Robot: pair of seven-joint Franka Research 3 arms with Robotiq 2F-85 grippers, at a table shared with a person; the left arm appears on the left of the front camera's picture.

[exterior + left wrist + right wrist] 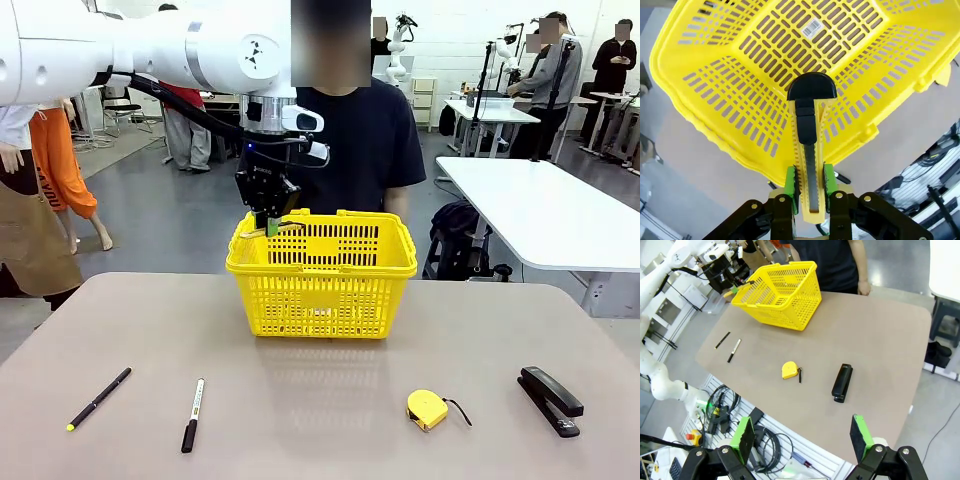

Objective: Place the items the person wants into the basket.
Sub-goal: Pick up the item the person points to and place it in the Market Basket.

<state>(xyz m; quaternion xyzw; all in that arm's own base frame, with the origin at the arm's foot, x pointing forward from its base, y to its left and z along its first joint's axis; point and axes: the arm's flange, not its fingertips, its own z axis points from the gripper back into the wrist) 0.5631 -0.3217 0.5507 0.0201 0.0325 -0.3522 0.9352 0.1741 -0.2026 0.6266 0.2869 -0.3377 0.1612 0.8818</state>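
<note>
No legible text, sticker point(812, 27) on basket point(700, 95) — unreadable

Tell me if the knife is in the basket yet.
Not yet: the left gripper holds the knife above the basket.

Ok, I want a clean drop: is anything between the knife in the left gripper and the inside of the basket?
Nothing visible does. The left gripper holds the utility knife over the open mouth of the basket, close to its rim.
</note>
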